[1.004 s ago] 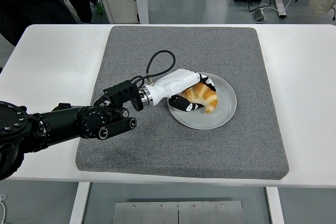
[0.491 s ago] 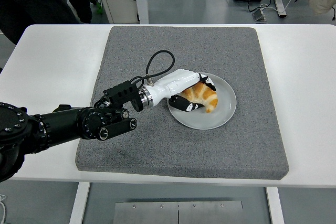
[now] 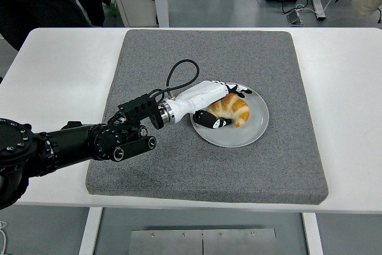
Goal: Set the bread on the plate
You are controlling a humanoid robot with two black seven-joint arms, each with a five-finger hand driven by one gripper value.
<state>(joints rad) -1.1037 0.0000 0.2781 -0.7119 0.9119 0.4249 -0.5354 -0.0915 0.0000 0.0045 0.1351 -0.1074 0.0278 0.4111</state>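
Reaching in from the left, our left hand (image 3: pixel 210 98) rests on the plate (image 3: pixel 253 132), its fingers (image 3: pixel 213 122) loosely cupping the bread (image 3: pixel 231 109), which already lies on the dish, apparently for release, atop the gray mat (image 3: pixel 286 64).

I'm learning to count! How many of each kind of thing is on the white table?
Croissant: 1
Plate: 1
Grey mat: 1
Left hand, around the croissant: 1
Total: 4
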